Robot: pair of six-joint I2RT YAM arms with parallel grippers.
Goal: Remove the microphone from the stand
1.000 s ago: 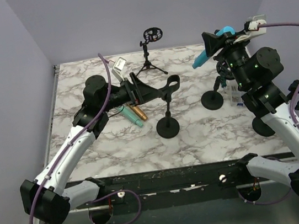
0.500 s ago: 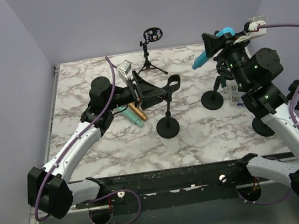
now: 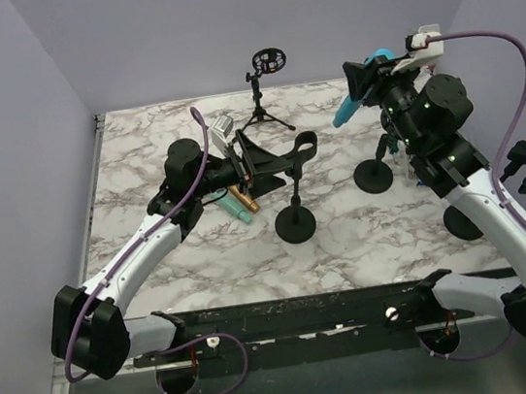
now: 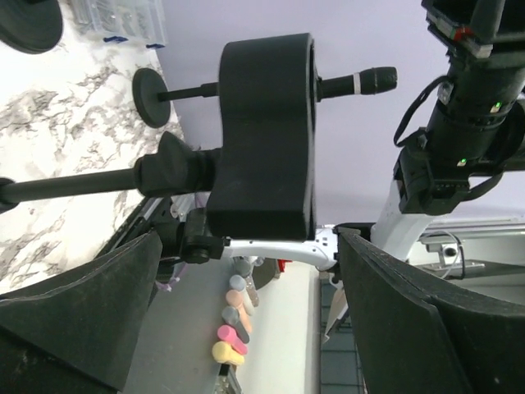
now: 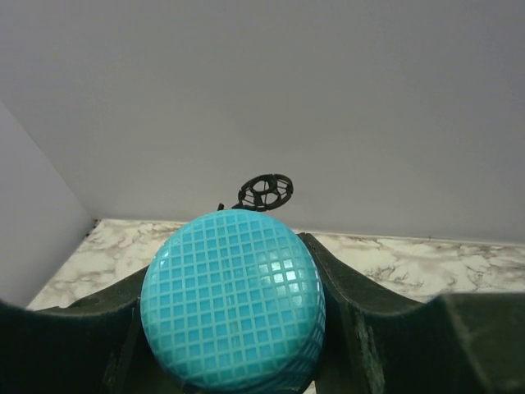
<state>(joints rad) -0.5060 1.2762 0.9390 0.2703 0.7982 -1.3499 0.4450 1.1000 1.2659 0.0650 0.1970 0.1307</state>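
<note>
Since a second ago: left arm has pushed further forward toward the centre stand (image 3: 294,214); right arm has swung slightly left, carrying its load with it.

Left fingers (image 4: 78,316): spread wide, nothing gripped. Wrist view shows the stand's black clip (image 4: 264,144) framed in the gap between them, empty. Contact with the clip cannot be told.

Right fingers (image 5: 373,332): clamped on the turquoise microphone (image 5: 234,300), one on each side of its mesh head. In the top view the microphone is held in the air, well above the counter (image 3: 131,162), body sloping down to the left. It is clear of both stands and sits higher than the right stand (image 3: 374,175), whose round base is just beside the right arm.

On the counter near the left arm: two loose microphones (image 3: 240,202), one teal and one copper, side by side. A tripod (image 3: 263,111) with a ring mount stands at the back edge.
</note>
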